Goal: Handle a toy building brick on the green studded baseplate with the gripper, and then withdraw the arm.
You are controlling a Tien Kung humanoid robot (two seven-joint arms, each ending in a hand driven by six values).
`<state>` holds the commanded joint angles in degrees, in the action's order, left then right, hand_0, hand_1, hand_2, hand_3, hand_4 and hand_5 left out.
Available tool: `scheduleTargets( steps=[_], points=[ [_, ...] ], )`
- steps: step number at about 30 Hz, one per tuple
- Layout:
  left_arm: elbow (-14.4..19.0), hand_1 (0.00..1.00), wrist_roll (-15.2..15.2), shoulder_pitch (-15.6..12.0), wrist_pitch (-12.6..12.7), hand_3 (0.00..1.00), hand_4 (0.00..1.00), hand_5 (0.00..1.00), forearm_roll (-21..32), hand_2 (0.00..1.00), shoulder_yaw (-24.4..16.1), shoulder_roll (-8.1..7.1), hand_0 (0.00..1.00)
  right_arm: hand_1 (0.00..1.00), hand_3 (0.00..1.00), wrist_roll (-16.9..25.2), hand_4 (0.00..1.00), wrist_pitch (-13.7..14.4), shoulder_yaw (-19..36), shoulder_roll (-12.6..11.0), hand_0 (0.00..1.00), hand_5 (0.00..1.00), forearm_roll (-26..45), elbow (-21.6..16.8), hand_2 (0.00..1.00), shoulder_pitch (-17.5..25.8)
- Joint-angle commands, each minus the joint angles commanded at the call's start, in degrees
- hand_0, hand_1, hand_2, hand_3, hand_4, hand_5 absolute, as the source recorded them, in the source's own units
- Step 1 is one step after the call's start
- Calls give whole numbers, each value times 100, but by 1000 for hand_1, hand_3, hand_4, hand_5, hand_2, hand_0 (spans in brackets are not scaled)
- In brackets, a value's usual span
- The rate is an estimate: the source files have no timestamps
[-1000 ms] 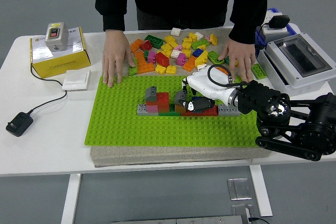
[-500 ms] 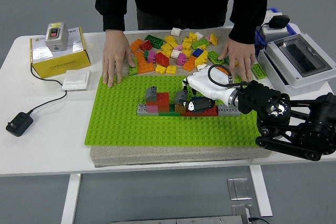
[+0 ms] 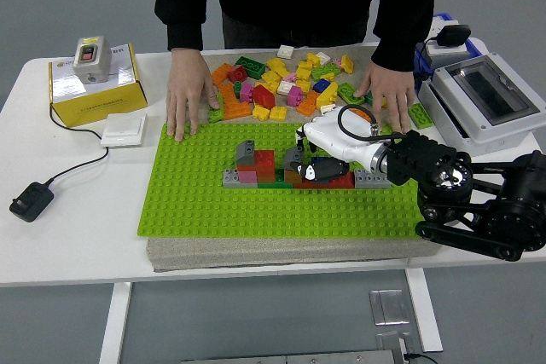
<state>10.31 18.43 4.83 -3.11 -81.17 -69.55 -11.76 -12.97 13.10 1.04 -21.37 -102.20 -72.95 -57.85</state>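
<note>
Nothing has visibly moved since the earlier frames: arm, bricks and the person's hands sit where they were.

At the left of the counter (image 3: 77, 236) lie a black power adapter (image 3: 31, 200), a yellow box (image 3: 92, 91) with a grey switch unit (image 3: 90, 59) on top, and a white wall switch (image 3: 124, 129). The person's hand (image 3: 189, 91) presses flat on the far left corner of the green studded baseplate (image 3: 196, 202), the other hand (image 3: 386, 91) on the far right side, steadying it. Between them lies the loose brick pile (image 3: 281, 83).

On the baseplate stands a low brick build (image 3: 264, 170) of grey, red and pink pieces. The right robot hand (image 3: 309, 163) is down on the build's right part, fingers curled over a brick (image 3: 328, 178) there. Whether it actually grips it, I cannot tell. No left arm shows.

The risk, as I judge it: pulling back while a finger is still hooked on a brick could tear pieces off the build or drag the baseplate, and pressing off-centre could leave the brick half seated.

At far right sits a grey enclosure (image 3: 486, 100) with a clear lid; its contents are not readable.
</note>
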Motion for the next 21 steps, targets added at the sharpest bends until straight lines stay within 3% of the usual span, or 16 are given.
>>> scheduleTargets(
  steps=[1,2,7,8,21],
  points=[
    [0,624,-1,0,1,632,215,693,0,570,0,1,656,121,554,-1,570,0,-1,0,76,560,1,1,490,0],
    [0,624,-2,1,1,622,209,695,-1,568,0,2,655,121,623,-2,570,0,-2,-1,75,554,4,1,529,0],
    [0,624,-10,2,4,622,209,695,-2,568,-1,0,655,121,623,-14,570,-7,-10,0,75,554,-3,4,529,0],
    [0,622,-12,1,4,620,203,693,3,565,4,0,656,121,632,-13,572,-6,-8,-1,78,549,-1,2,587,0],
    [0,618,-47,-3,13,608,179,691,19,558,15,2,648,121,631,1,574,8,-27,-2,78,543,14,-3,591,-3]
  ],
)
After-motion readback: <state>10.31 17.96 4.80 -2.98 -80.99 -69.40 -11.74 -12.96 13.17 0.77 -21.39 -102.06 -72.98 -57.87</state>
